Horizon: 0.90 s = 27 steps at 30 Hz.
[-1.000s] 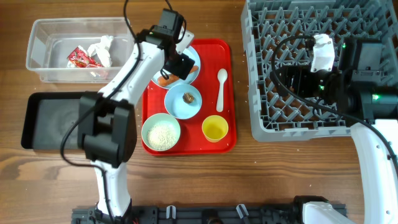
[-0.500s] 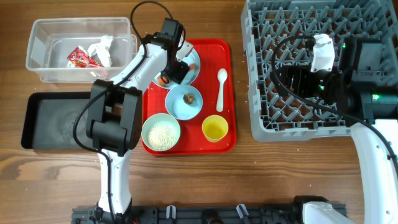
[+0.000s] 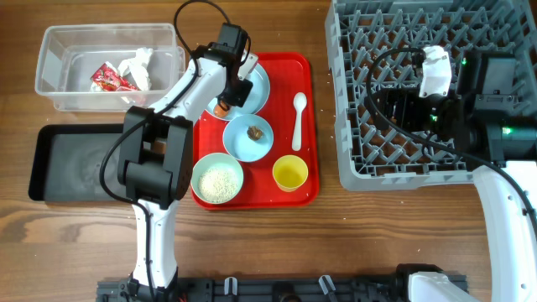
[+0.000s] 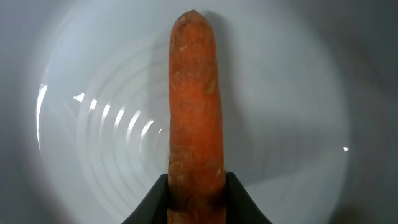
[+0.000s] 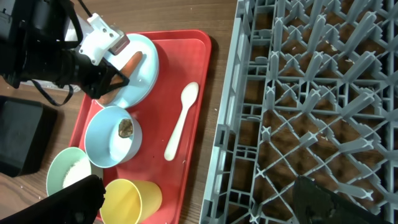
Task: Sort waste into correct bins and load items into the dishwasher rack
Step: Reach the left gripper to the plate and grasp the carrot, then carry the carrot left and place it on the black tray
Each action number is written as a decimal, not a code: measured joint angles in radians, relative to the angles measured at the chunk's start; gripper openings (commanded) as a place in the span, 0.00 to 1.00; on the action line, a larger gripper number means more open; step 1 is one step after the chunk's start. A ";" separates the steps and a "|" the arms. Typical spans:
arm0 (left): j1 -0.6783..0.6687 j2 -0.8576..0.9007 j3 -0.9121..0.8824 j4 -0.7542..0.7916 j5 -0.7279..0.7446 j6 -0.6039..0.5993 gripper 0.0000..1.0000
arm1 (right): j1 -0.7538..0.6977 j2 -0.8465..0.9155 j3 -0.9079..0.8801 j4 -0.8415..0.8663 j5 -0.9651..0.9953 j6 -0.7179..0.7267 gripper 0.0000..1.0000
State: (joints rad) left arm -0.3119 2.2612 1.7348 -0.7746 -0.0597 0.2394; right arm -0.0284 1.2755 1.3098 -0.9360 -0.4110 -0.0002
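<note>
While your left claw (image 4: 196, 190) is pinched narrow on the middle of the orange carrot piece (image 4: 194, 93), with 1 finger pressed to each side, check that grip before you lift. It holds only the tip, so the long free end could swing or slip. The piece lies on the pale blue plate (image 3: 258, 84), at the far end of the red tray (image 3: 260, 186). Raise it straight up, clear of the plate's rim, then carry it low.

The clear tub (image 3: 50, 50) holds the wrapper (image 3: 107, 80) and tissue (image 3: 138, 67), so the black tray (image 3: 71, 164) looks the likelier home for food. Your right claw (image 5: 202, 208) hangs wide open and empty over the dishwasher rack (image 3: 377, 159), well apart from that path. The wooden table (image 3: 252, 243) is flat, with a few white specks (image 3: 332, 126) between red tray and rack.
</note>
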 measured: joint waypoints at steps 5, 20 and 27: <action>0.000 -0.018 0.011 -0.080 -0.022 -0.121 0.12 | 0.000 0.000 0.000 0.000 0.000 0.000 1.00; 0.101 -0.599 0.105 -0.523 -0.122 -0.508 0.05 | 0.000 0.000 0.000 0.000 0.000 0.000 1.00; 0.364 -0.607 0.054 -0.658 -0.224 -0.656 0.04 | 0.000 0.000 0.000 -0.002 0.000 0.000 1.00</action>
State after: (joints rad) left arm 0.0517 1.6543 1.7885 -1.4330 -0.2832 -0.4168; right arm -0.0284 1.2755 1.3098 -0.9375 -0.4110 -0.0002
